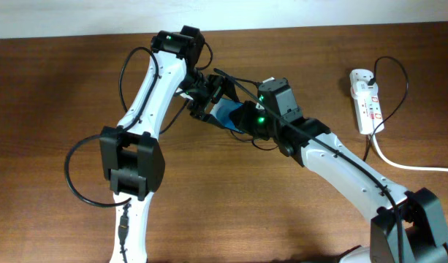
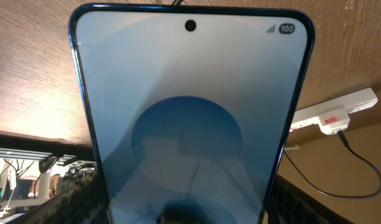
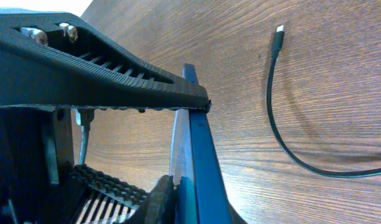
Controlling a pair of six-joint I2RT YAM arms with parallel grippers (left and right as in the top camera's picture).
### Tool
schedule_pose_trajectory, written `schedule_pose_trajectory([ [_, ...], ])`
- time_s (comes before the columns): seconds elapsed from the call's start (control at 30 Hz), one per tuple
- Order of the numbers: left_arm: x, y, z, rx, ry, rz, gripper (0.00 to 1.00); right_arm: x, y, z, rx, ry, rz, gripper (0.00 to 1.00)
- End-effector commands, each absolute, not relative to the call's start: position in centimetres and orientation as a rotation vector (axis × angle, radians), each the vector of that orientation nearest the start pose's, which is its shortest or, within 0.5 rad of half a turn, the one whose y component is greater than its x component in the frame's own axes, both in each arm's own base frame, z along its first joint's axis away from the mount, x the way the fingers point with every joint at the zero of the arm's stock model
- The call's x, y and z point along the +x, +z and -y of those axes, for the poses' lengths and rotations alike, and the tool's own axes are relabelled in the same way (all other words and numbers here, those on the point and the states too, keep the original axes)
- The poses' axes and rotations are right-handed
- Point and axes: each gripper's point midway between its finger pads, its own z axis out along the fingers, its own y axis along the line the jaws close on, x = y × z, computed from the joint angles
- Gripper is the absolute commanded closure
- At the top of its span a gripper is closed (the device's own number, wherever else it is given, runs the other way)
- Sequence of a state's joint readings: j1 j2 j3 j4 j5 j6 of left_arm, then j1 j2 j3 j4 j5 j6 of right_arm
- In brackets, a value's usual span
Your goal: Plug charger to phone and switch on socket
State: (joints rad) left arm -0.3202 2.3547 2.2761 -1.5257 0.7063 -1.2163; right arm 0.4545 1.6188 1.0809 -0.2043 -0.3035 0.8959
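Note:
The phone [image 2: 190, 112], blue screen lit, fills the left wrist view. My left gripper [image 2: 184, 214] is shut on its lower end, with a dark finger pad on each side. In the overhead view the left gripper [image 1: 207, 102] holds the phone [image 1: 227, 115] tilted above mid-table. My right gripper [image 1: 243, 118] is right beside it. In the right wrist view the phone [image 3: 199, 155] stands edge-on across the tips of my right gripper [image 3: 187, 149], whose fingers are nearly shut. The charger [image 3: 271, 112] lies loose on the table, its plug tip free. The socket [image 1: 366, 98] lies at far right.
The socket's thick white cord [image 1: 414, 166] runs off the right edge. The socket [image 2: 333, 115] and the thin black cable [image 2: 339, 180] also show in the left wrist view. The brown wooden table [image 1: 55, 95] stretches to the left.

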Motion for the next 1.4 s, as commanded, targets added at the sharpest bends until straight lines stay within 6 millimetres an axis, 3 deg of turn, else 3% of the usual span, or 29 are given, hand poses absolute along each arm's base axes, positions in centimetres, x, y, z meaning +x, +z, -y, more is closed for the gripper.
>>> schedule_pose_trajectory([
  [0.0,39.0,15.0,25.6,1.092,0.714,2.256,0.99,38.3,14.6,-25.0,0.370,0.998,-2.469,0.85],
  [0.07,39.0,15.0,25.6,1.092,0.714,2.256,0.90,38.3,14.6,-25.0,0.370,0.998,-2.469,0.87],
  [0.13,39.0,15.0,25.6,1.092,0.714,2.256,0.74,38.3,14.6,-25.0,0.370,0.998,-2.469,0.87],
  [0.2,39.1,15.0,25.6,1.091,0.714,2.257,0.52,38.3,14.6,-25.0,0.370,0.998,-2.469,0.87],
  [0.23,39.1,15.0,25.6,1.091,0.715,2.257,0.32,38.3,14.6,-25.0,0.370,0.998,-2.469,0.88],
  [0.3,39.1,15.0,25.6,1.091,0.714,2.257,0.03,38.2,14.6,-25.0,0.368,1.001,-2.470,0.94],
  [0.33,39.1,15.0,25.6,1.091,0.714,2.257,0.00,38.2,14.6,-25.0,0.367,1.002,-2.470,0.96],
  [0.5,39.7,15.6,26.2,0.965,0.831,2.300,0.01,38.0,16.4,-24.9,0.318,1.011,-2.431,0.96],
  [0.6,40.6,16.1,26.4,0.854,0.944,2.347,0.01,37.4,17.9,-23.5,0.291,0.955,-2.413,0.96],
  [0.77,43.4,18.1,27.5,0.504,1.287,2.472,0.01,36.4,20.3,-15.5,0.456,0.761,-2.384,0.96],
  [0.87,45.0,20.0,28.0,0.309,1.503,2.496,0.06,36.0,24.6,-11.9,0.493,0.761,-2.247,0.96],
  [0.93,46.0,22.1,27.6,0.176,1.693,2.448,0.07,35.4,28.0,-11.0,0.475,0.785,-2.138,0.96],
  [1.03,47.0,26.4,27.2,-0.094,2.003,2.316,0.06,35.2,32.3,-10.8,0.511,0.872,-1.974,0.96],
  [1.1,46.9,28.2,27.0,-0.238,2.114,2.240,0.09,36.1,32.6,-9.9,0.676,0.902,-1.910,0.96],
  [1.13,46.6,28.7,26.9,-0.272,2.138,2.205,0.08,36.9,32.4,-9.4,0.802,0.931,-1.867,0.96],
  [1.2,46.5,28.7,27.0,-0.279,2.140,2.201,0.07,38.6,32.7,-9.9,0.891,1.023,-1.800,0.96],
  [1.3,46.4,28.7,27.2,-0.282,2.138,2.198,0.07,42.0,33.8,-12.6,0.850,1.141,-1.695,0.96],
  [1.37,46.4,28.7,27.2,-0.263,2.130,2.194,0.08,44.0,32.3,-14.3,0.899,1.148,-1.662,0.96],
])
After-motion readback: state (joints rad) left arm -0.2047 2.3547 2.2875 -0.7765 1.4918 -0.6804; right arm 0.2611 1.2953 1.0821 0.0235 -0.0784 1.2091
